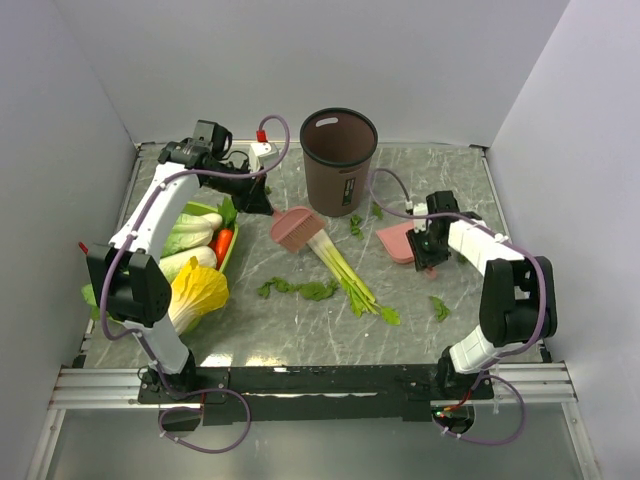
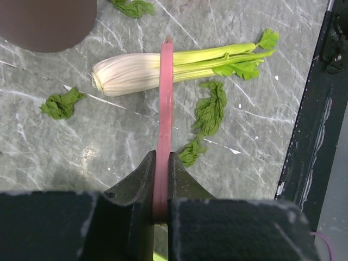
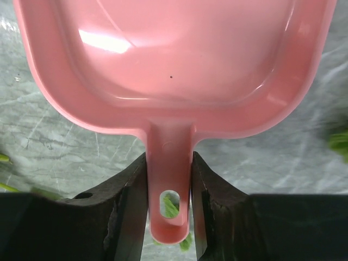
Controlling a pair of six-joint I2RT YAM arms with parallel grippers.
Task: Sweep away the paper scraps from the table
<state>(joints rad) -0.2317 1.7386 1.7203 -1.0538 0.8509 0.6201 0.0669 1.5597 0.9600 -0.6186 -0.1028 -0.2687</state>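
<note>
Near edge: paper scraps (image 1: 300, 290) lie scattered across the table (image 1: 250, 335) and none sits in the pan yet.
Mid-table: a leek-like stalk (image 1: 345, 272) lies among them.
Right gripper (image 3: 169, 163): jaws pressed against both sides of the pink dustpan (image 3: 174, 60) handle.
Left gripper (image 2: 162, 157): clamped on the pink brush (image 2: 165, 98), seen edge-on above the stalk.
Far side: a brown bin (image 1: 340, 148) stands beyond both tools.
Risk: the brush may drag the stalk along with the scraps. A pinch on so slim a handle could also let the pan twist and spill.
Writing: none legible — no brand or label can be read.
</note>
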